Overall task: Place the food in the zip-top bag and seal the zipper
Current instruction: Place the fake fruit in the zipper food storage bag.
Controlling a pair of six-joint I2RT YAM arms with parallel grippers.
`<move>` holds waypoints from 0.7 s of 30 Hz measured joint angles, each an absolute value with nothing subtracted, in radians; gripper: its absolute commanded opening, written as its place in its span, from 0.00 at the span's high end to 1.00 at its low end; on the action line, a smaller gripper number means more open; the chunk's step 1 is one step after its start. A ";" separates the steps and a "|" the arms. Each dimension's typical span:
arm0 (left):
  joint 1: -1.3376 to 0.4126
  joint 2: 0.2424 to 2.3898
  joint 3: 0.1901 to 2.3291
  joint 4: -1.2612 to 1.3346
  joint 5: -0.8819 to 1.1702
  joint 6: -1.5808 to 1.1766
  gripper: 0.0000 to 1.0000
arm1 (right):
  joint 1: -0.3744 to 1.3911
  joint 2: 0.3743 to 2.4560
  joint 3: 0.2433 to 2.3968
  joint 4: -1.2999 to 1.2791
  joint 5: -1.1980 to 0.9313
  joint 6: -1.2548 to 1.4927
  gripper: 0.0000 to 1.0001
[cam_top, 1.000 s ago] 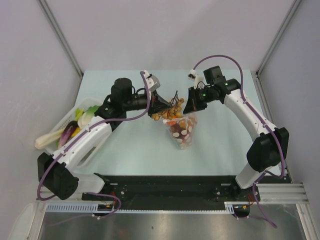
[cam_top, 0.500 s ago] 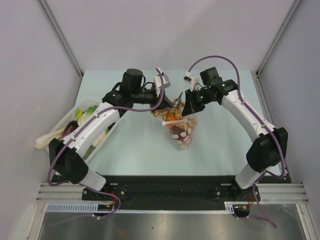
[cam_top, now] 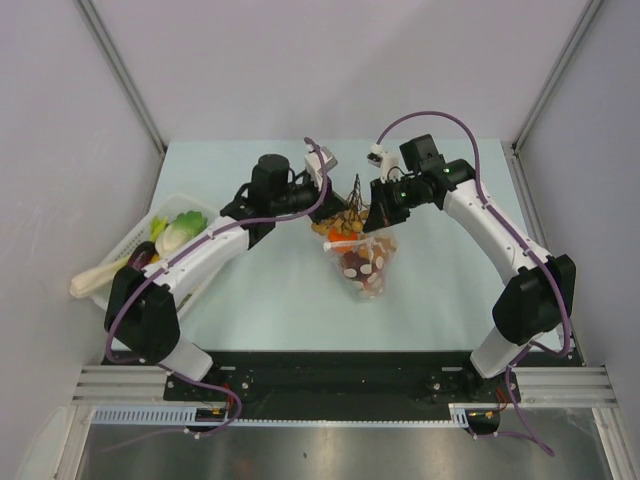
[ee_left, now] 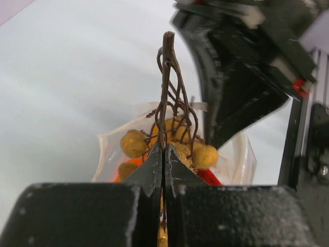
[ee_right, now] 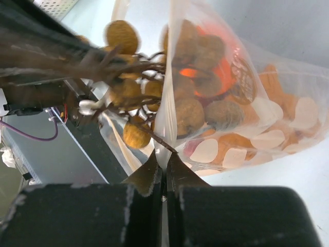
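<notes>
Fig.: L fingers [ee_left: 163,162] shut tight on stem [ee_left: 165,77] of tan cluster [ee_left: 177,141], which hangs partly in bag [cam_top: 366,262] mouth, centre of surface [cam_top: 450,290]. R fingers [ee_right: 163,165] pinched shut on bag rim, holding mouth up. Red/orange food [ee_right: 226,69] inside bag. Tray [cam_top: 128,240] w/ veg [cam_top: 182,230] at left.

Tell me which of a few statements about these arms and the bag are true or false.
1. The left gripper is shut on the brown stem of the tan fruit cluster. True.
2. The right gripper is open and holds nothing. False: it is shut on the edge of the zip-top bag.
3. The bag is empty. False: orange food and other pieces show through it.
4. A white tray lies at the left side of the table. True.
</notes>
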State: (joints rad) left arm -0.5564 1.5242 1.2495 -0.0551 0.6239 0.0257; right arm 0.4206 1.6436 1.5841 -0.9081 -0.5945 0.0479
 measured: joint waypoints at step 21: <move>-0.667 1.525 1.011 0.253 0.175 -0.656 0.91 | 0.416 1.678 1.610 -0.907 -0.636 0.081 1.00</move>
State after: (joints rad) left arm -0.6666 1.5253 1.0107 0.2531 0.1753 -0.6559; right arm 0.4164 1.6783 1.6096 -0.9073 -0.6361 0.0814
